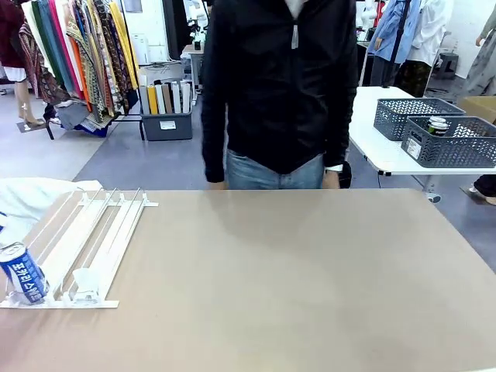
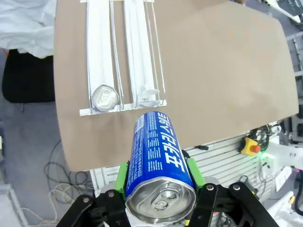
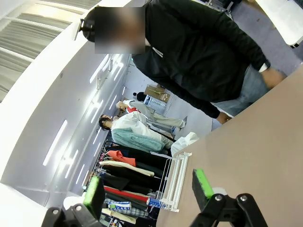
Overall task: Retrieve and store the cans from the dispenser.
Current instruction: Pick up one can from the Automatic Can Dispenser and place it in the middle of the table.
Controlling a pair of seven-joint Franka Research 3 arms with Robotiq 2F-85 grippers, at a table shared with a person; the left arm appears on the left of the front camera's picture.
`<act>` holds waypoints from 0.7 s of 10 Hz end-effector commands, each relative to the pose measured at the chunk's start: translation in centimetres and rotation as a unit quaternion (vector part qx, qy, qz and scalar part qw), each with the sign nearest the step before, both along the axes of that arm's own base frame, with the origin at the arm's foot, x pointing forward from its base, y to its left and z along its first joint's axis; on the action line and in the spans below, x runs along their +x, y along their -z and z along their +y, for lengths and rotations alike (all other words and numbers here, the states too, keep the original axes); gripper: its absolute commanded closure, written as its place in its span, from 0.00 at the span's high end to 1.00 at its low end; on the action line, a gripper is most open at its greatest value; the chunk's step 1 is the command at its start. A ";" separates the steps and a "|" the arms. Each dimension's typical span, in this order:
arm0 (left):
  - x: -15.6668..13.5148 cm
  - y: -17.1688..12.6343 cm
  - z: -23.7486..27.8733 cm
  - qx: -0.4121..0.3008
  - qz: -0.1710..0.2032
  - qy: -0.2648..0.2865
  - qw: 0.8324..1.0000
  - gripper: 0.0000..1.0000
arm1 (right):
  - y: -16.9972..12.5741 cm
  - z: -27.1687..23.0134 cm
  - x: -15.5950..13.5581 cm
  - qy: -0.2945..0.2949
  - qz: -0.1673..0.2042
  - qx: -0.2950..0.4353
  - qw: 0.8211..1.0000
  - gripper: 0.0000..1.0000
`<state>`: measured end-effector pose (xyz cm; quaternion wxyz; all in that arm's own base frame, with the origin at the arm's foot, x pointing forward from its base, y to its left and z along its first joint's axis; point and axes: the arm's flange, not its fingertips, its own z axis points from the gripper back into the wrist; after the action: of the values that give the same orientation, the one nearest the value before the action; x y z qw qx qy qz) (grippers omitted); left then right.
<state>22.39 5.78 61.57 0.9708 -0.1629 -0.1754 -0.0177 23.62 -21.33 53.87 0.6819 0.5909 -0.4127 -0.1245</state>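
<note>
The white dispenser (image 1: pixel 101 240) lies at the table's left, sloping down toward me. One blue can (image 1: pixel 23 273) stands at the low end of its leftmost lane; from above, its silver top (image 2: pixel 105 97) rests against the dispenser's (image 2: pixel 128 52) stop. My left gripper (image 2: pixel 158 182) is shut on a second blue can (image 2: pixel 158 151), green pads on both its sides, held off the table's near edge with its top facing the camera. My right gripper (image 3: pixel 149 189) hangs open in the air with nothing between its fingers, and the dispenser (image 3: pixel 173 182) is far beyond it.
A person in a black jacket (image 1: pixel 279 85) stands at the table's far edge, hands down. A white cloth (image 1: pixel 31 198) lies behind the dispenser. Grey mesh baskets (image 1: pixel 449 139) sit on a white table at the back right. The rest of the brown tabletop (image 1: pixel 310 279) is bare.
</note>
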 end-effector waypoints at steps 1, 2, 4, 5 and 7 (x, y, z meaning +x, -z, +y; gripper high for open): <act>0.4 0.0 -1.1 0.027 0.005 0.008 1.000 0.00 | -0.4 0.0 0.2 0.004 -0.014 0.010 1.000 1.00; 0.4 0.0 -1.1 0.027 0.005 0.008 1.000 0.00 | -0.4 0.0 0.2 0.004 -0.014 0.010 1.000 1.00; 0.4 0.2 -1.0 0.016 0.008 0.003 1.000 0.00 | -0.4 0.0 0.2 0.004 -0.014 0.010 1.000 1.00; 1.1 0.8 -1.6 -0.005 0.002 0.014 1.000 0.00 | -0.4 0.0 0.2 0.004 -0.014 0.010 1.000 1.00; 6.0 1.4 -7.7 -0.017 -0.017 0.049 0.999 0.00 | -0.4 0.0 0.2 0.004 -0.014 0.010 1.000 1.00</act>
<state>25.36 1.26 60.28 0.9697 -0.1704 -0.1699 -0.0419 23.61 -21.33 53.89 0.6818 0.5909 -0.4129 -0.1243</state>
